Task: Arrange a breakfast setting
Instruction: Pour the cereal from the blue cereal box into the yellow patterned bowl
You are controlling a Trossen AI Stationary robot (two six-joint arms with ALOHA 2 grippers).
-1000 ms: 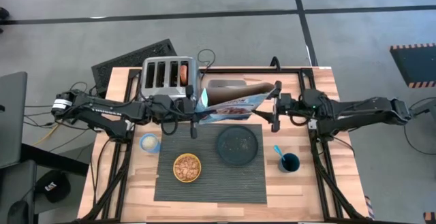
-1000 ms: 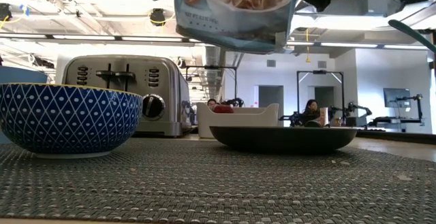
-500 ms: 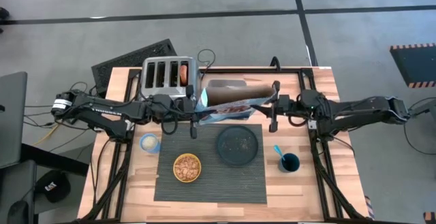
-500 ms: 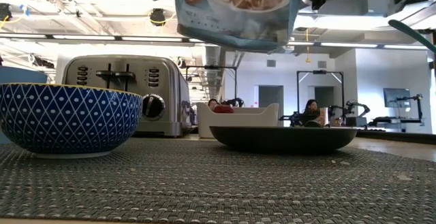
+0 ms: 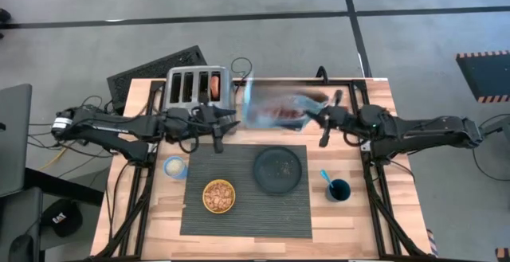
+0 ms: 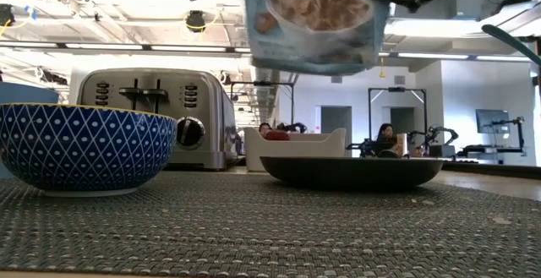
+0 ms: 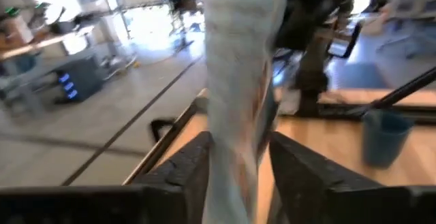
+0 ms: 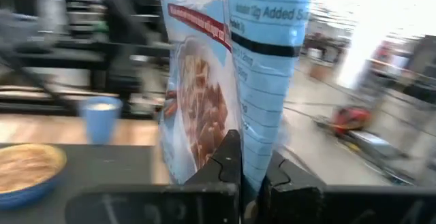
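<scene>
Left arm: reaches in from table's left edge, runs along front of toaster
Left gripper (image 5: 217, 128): just right of toaster, above placemat's back-left corner; in left wrist view fingers (image 7: 184, 166) spread apart, box edge between them, contact not clear, so released
Small blue cup (image 5: 174, 166): on bare wood left of placemat, pale contents, apart from bowl
Toaster (image 5: 196, 88): 4-slot steel, back-left of table; sth reddish-brown in rightmost slot
Bowl (image 5: 218, 196): yellow inside, blue diamond pattern outside in low view (image 6: 83, 145); on placemat's front-left part, cereal in it
Placemat (image 5: 246, 214): dark grey ribbed, centre-front of table, holds bowl + plate
Cereal box (image 5: 275, 112) (image 6: 314, 20): blue, blurred, held up off the table behind placemat, btw the two grippers; low view shows it high above plate
Plate (image 5: 278, 169): dark, round, on placemat's back-right part, a few crumbs on it
Right gripper (image 5: 325, 120): at box's right end; right wrist view shows fingers (image 8: 228, 159) clamped on box's lower edge, so grasping the cereal box
Dark blue cup (image 5: 339, 190): on wood right of placemat, near plate
Spoon (image 5: 326, 177): blue handle, stands in the dark blue cup, leans toward plate
Right arm: comes in from table's right edge
</scene>
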